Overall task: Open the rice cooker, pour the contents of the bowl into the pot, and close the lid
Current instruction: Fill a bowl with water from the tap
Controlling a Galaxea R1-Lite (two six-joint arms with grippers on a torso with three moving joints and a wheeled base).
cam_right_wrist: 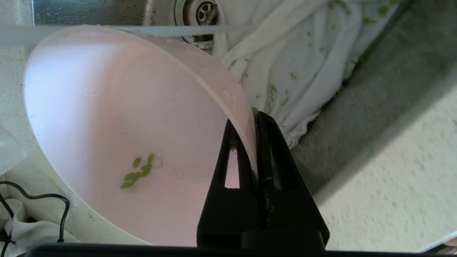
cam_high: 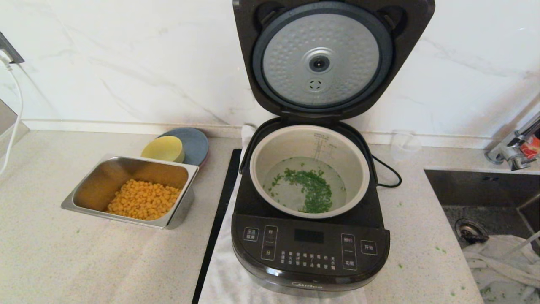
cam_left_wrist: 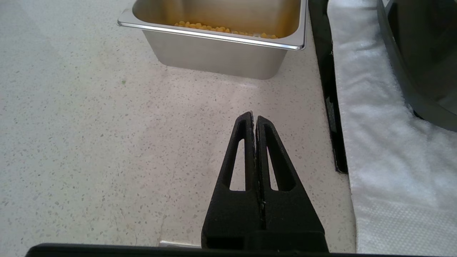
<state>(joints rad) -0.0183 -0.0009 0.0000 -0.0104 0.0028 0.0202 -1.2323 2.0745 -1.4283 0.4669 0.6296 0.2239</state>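
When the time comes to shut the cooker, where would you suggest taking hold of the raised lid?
Probably at the lid's top free edge, coming from above and behind it. The lid stands upright on its rear hinge behind the pot, so that edge lies farthest from the hinge and should swing down with the least effort.

Two bowls — pink bowl (cam_right_wrist: 125, 125), yellow bowl (cam_high: 163, 148) (one cooker (cam_high: 310, 249)).

A speckled stone counter (cam_high: 63, 253) meets a white marble wall (cam_high: 126, 63), steel sink (cam_high: 485, 202) alongside.
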